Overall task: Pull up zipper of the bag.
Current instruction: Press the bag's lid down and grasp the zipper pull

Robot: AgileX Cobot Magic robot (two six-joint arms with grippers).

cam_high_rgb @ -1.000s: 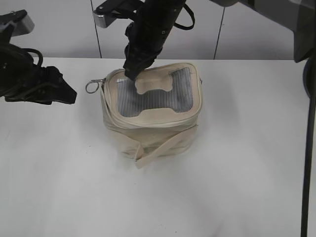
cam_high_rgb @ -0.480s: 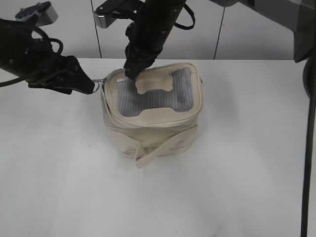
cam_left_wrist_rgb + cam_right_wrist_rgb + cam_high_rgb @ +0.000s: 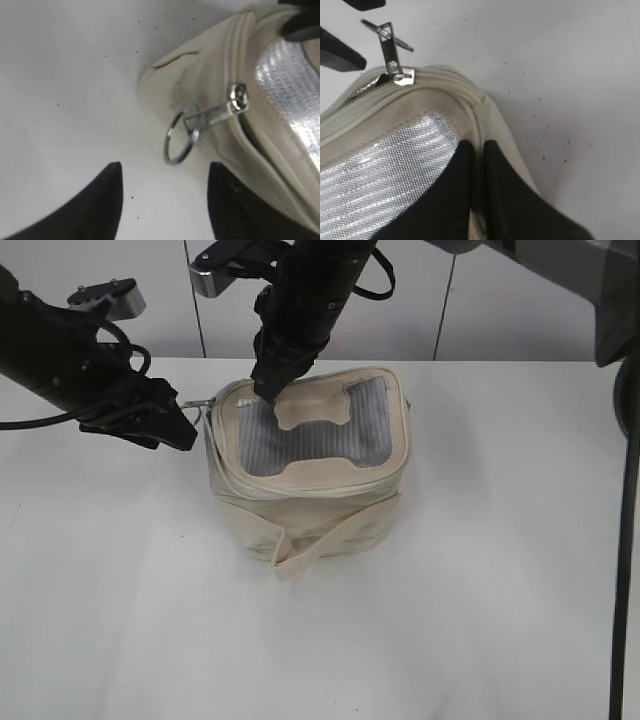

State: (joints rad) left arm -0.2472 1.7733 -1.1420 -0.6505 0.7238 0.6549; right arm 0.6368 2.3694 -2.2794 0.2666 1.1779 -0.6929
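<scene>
On white table (image 3: 480, 570), unlabelled cream bag (image 3: 310, 490), left pincer (image 3: 162, 187) spread beside zipper (image 3: 210, 117)

Left claw (image 3: 190, 430) beside bag (image 3: 310, 465); right claw (image 3: 268, 388) atop.

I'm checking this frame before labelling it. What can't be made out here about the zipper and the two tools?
- Ring pull: in the exterior view the left tool hides it.
- Second slider: in no view.
- Zipper track: the far side is behind the right tool in the exterior view; both wrist views crop it.
- Right tool's grip: its fingers sit nearly together on the bag rim; whether they pinch fabric is unclear.
</scene>
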